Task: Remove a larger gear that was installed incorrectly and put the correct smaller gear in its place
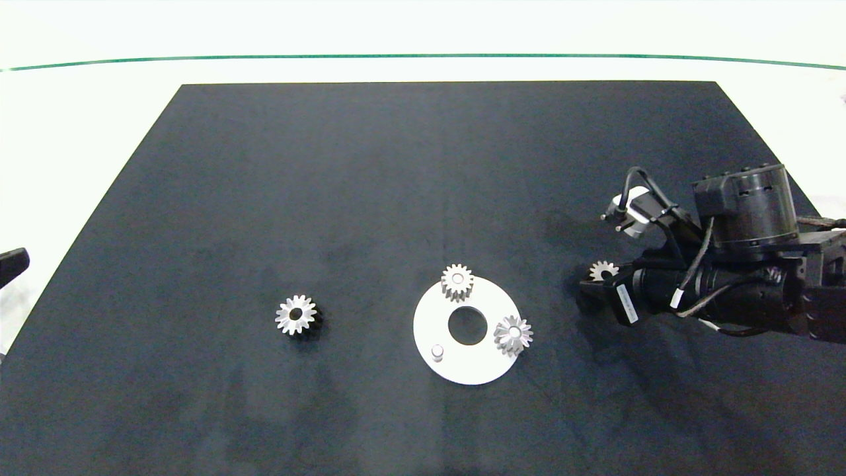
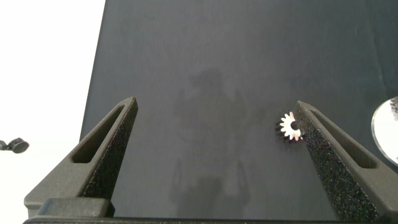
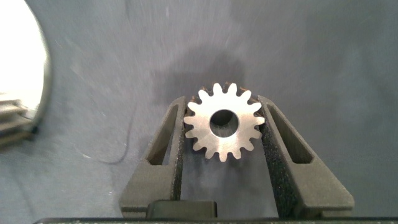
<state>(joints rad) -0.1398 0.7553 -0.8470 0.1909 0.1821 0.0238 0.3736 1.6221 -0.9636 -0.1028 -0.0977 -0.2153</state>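
Right of the white disc (image 1: 466, 360), right gripper (image 3: 224, 134) gripped smaller gear (image 3: 224, 122) just above table (image 1: 396, 198); left gripper (image 2: 217, 124) spread wide, far left.

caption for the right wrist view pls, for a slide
Right pincer shut on the smaller gear above the dark mat, white disc at the edge.

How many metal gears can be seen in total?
4. Two gears sit on the white disc, at and; one lies alone on the mat; the right gripper holds one.
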